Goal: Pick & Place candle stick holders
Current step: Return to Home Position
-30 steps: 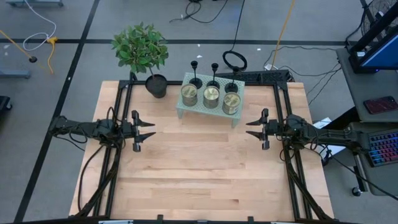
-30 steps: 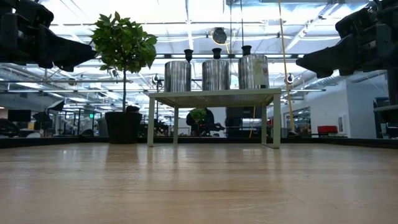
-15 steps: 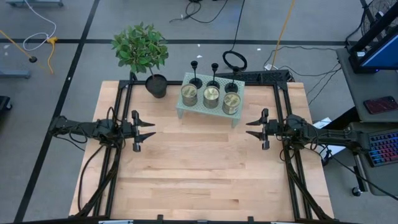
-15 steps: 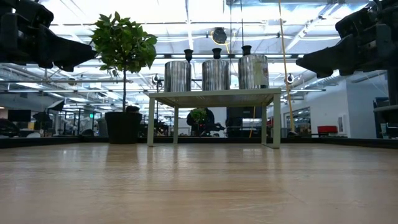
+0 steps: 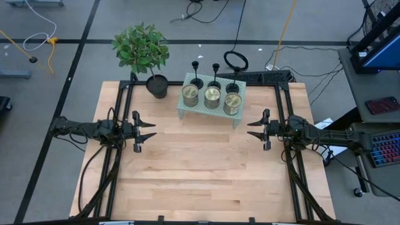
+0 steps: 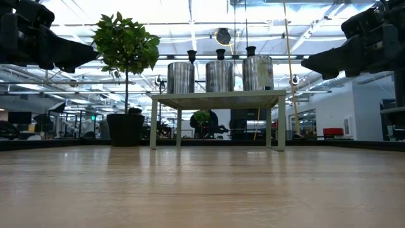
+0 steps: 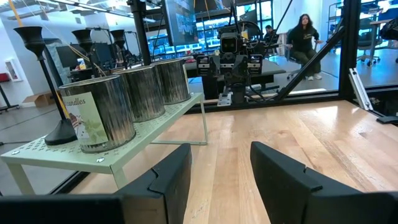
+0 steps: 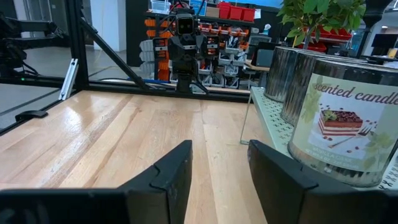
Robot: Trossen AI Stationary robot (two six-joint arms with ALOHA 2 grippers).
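Three black candle stick holders [image 5: 214, 75] stand by their round bases along the far edge of a pale green perforated stand [image 5: 209, 107], behind three jar candles [image 5: 212, 96]. In the left wrist view the nearest holder [image 7: 38, 68] rises behind a jar. My left gripper [image 5: 151, 131] hovers open above the table's left side, pointing right. My right gripper [image 5: 251, 129] hovers open above the right side, pointing left. Both are empty.
A potted plant [image 5: 142, 53] stands at the table's far left, beside the stand. A black frame [image 5: 122, 94] runs around the table's edges. Bare wood [image 5: 200, 169] lies between and in front of the grippers. A person sits beyond the table [image 7: 306, 37].
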